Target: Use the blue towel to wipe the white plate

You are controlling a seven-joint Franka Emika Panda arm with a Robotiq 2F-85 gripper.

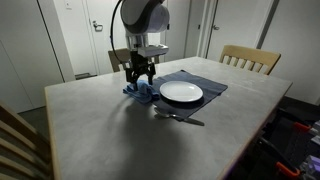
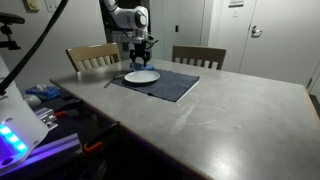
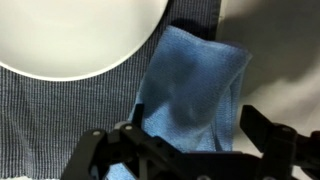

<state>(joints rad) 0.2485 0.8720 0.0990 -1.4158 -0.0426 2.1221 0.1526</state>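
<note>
Plate (image 3: 80, 35) just beside towel (image 3: 195, 90); tabletop (image 1: 100, 130) open elsewhere.

Grey table (image 1: 120, 120), wooden chairs (image 1: 250, 58), white doors (image 2: 250, 40)

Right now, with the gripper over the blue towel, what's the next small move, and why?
Probably close the gripper on the blue towel. In the wrist view its jaws stand wide apart with the crumpled towel between them, so nothing looks held yet. The white plate lies just beside the towel on the placemat, so a grasp has to come before any wiping.
</note>
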